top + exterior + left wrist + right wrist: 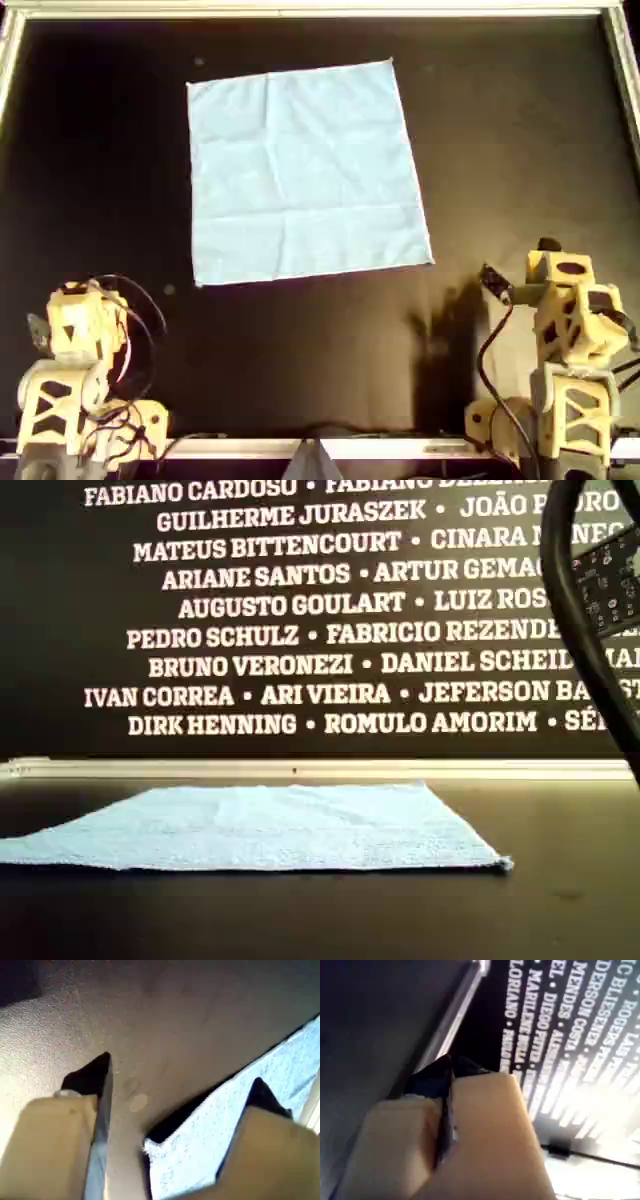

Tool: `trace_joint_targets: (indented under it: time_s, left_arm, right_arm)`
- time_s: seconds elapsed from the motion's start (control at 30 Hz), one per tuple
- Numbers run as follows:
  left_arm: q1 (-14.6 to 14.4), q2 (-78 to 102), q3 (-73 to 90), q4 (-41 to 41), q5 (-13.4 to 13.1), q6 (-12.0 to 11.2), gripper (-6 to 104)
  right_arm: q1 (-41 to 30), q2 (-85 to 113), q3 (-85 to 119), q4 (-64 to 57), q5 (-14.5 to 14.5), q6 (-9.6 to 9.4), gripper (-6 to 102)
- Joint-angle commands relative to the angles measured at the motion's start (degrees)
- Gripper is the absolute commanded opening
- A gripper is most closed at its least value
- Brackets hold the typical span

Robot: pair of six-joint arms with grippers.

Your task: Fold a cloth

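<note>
in the overhead view, a tan lattice-framed arm (pixel 80 335) sits at the near left edge of the matte black table (pixel 100 150), well apart from the work, so the middle is free for a fold. the thin, pale sky-blue fabric sheet, the cloth (pixel 305 170), lies flat and spread in one layer, slightly askew, faint creases across it. no fold is made yet. at the near right stands another tan arm (pixel 570 310), its dark tip angled toward the cloth's near corner.

my first gripper (pixel 180 1072) has its jaws spread wide and holds nothing. one corner of the cloth lies below and just ahead of the gap, nearer one jaw than the other – a pose that i judge suits coming down on that corner to pinch it.

my second gripper (pixel 451 1067) has its jaws pressed together with nothing between them. it looks past the table's metal edge rail (pixel 455 1015) at the dark wall of white printed names (pixel 560 1035). no cloth is near it – it seems parked.
</note>
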Motion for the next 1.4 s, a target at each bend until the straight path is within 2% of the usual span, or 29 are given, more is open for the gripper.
trace_joint_targets:
  time_s: [0.0,0.53,0.67,0.97,1.03,1.13,1.23,1.3,1.33,1.37]
  left_arm:
    - [3.60,0.88,3.96,-15.38,13.54,0.88,7]
    - [3.60,0.88,3.96,-15.29,13.54,0.88,6]
    - [2.72,0.79,3.96,-15.38,14.59,0.88,7]
    - [2.72,1.05,-1.93,-16.44,14.68,-0.09,7]
    - [2.64,1.05,-5.27,-16.44,14.77,-0.09,8]
    - [2.64,1.05,-8.79,-16.44,14.77,-0.09,19]
    - [2.64,1.05,-9.23,-16.44,14.77,-0.09,39]
    - [2.72,1.05,-8.26,-16.44,14.68,0.70,52]
    - [2.72,1.05,-8.09,-16.44,14.68,0.00,58]
    - [2.72,0.97,-8.09,-16.44,14.68,0.00,63]
  right_arm:
    - [1.67,1.32,0.70,0.09,-15.64,-0.70,8]
    - [1.76,1.32,0.70,0.09,-15.73,-0.70,8]
    - [2.02,1.67,0.70,0.09,-15.91,-0.70,8]
    - [2.72,2.11,-5.98,-1.05,-16.70,-0.70,8]
    - [2.99,2.11,-9.23,-1.14,-16.79,0.18,9]
    - [2.99,2.11,-14.06,-1.14,-16.87,0.35,16]
    - [2.99,2.11,-16.87,-1.14,-16.79,0.35,31]
    - [2.99,2.11,-16.79,-1.14,-16.79,0.35,42]
    - [2.99,2.11,-16.52,-1.14,-16.79,-0.53,46]
    - [2.90,2.11,-16.26,-1.14,-16.52,-0.53,50]
